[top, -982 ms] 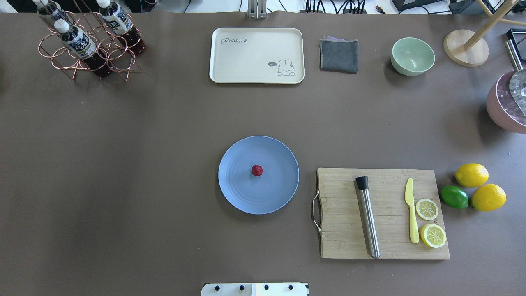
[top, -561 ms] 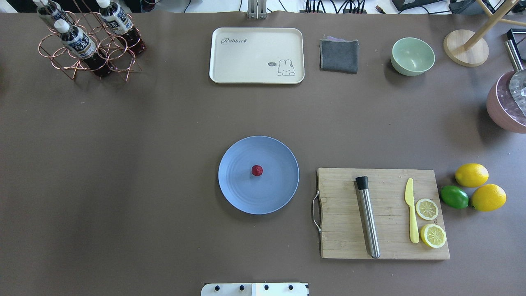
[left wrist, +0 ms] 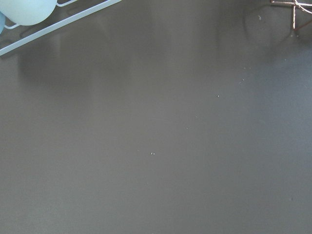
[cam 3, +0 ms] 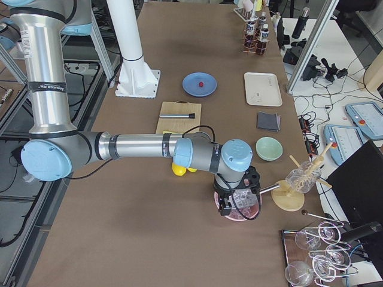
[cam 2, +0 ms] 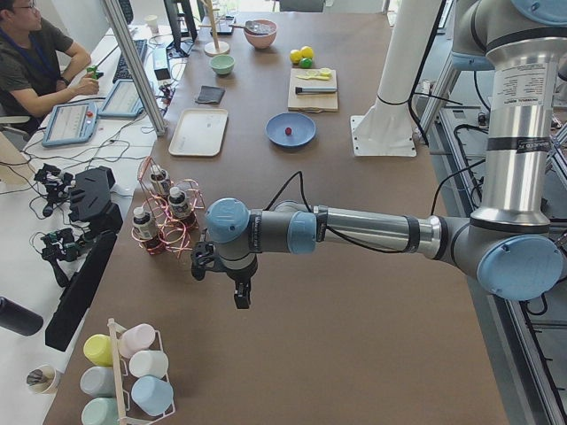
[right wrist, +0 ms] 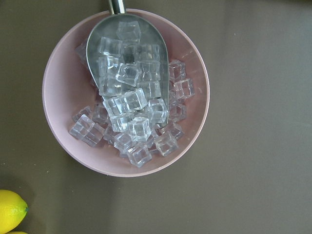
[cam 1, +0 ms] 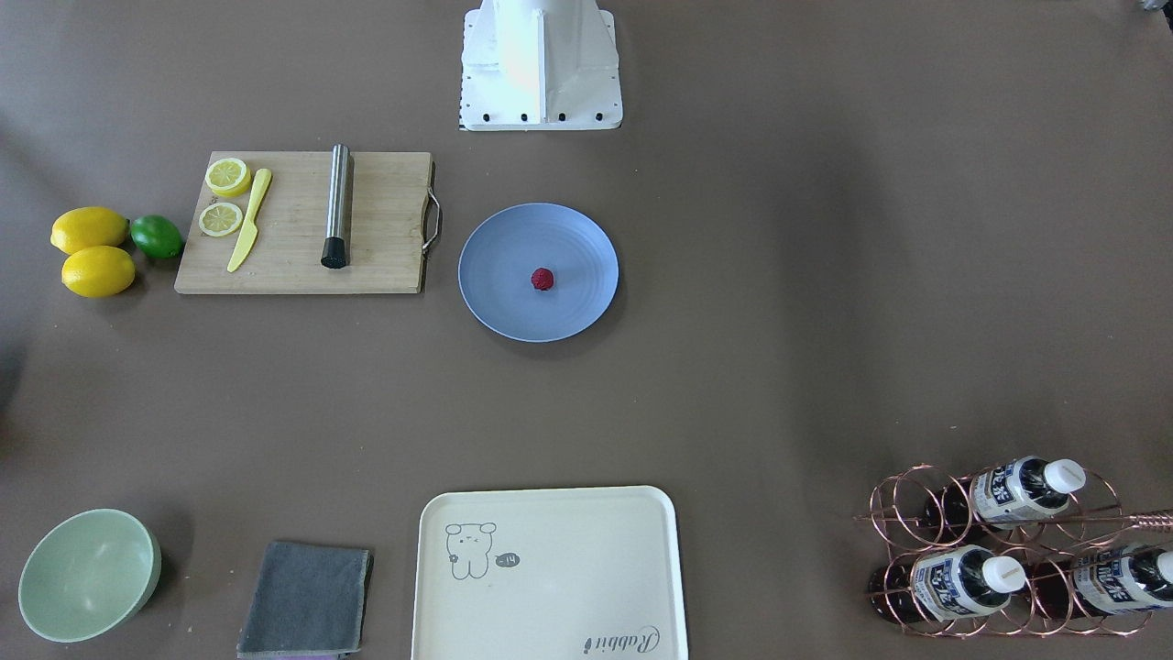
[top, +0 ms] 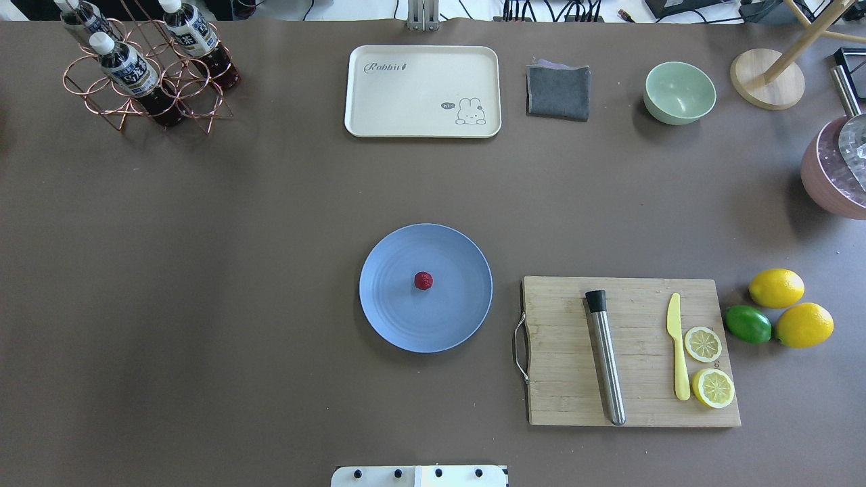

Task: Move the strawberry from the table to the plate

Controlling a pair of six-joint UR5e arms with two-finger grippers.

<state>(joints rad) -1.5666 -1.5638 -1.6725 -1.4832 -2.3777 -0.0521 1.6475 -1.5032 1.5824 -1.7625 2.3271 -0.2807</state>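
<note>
Surface (cam 1: 779,275), front view: found strawberry (cam 1: 542,279) resting at middle of plate (cam 1: 495,302), cutting board (cam 1: 302,225) just beside | overhead: showed same, tray (top: 423,91) well apart | left side: caught left tool (cam 2: 221,283) hanging over bare surface, open | right side: caught right tool (cam 3: 238,203), likewise open | right wrist: looked into pink bowl (right wrist: 56,97) of ice cubes (right wrist: 129,105).

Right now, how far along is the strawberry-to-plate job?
Done: the strawberry lies near the middle of the plate. In hand: nothing seen. The left arm hangs over bare table by the bottle rack, and the right arm over the pink ice bowl, both far from the plate. Their jaws are open. Left: apparently nothing.
</note>
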